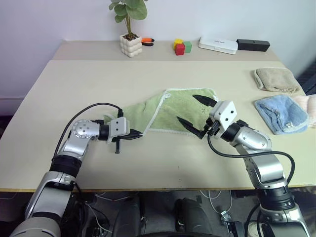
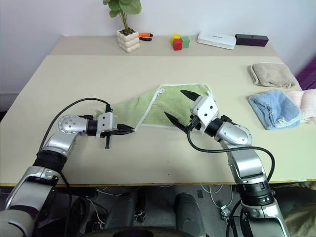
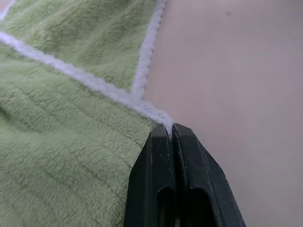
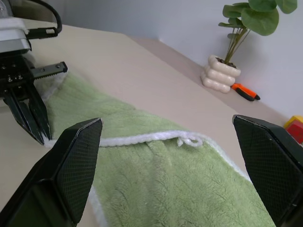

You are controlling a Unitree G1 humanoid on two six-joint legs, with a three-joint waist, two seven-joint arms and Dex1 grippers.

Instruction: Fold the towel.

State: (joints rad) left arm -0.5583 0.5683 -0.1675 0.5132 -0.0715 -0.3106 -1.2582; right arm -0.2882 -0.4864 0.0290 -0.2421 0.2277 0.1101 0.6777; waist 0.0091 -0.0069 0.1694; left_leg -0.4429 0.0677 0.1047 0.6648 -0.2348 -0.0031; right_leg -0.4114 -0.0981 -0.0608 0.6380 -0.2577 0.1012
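The light green towel [image 1: 168, 111] with pale trim lies partly folded in the middle of the table [image 1: 98, 84], one corner drawn out toward the left. My left gripper [image 1: 140, 134] lies low at that end, shut on the towel's white-trimmed edge; in the left wrist view the trim [image 3: 142, 101] runs into the closed fingertips [image 3: 163, 142]. My right gripper [image 1: 185, 107] hovers open above the towel's right half with nothing between its fingers. In the right wrist view its wide-spread fingers [image 4: 71, 165] frame the green cloth [image 4: 156, 179], and the left gripper [image 4: 33, 118] shows at the far left.
A beige folded towel [image 1: 276, 80] and a light blue towel [image 1: 281, 113] lie at the table's right. Along the back stand a potted plant [image 1: 130, 42], an orange tool [image 1: 147, 42], coloured blocks [image 1: 182, 47], a white box [image 1: 217, 45] and a black box [image 1: 253, 45].
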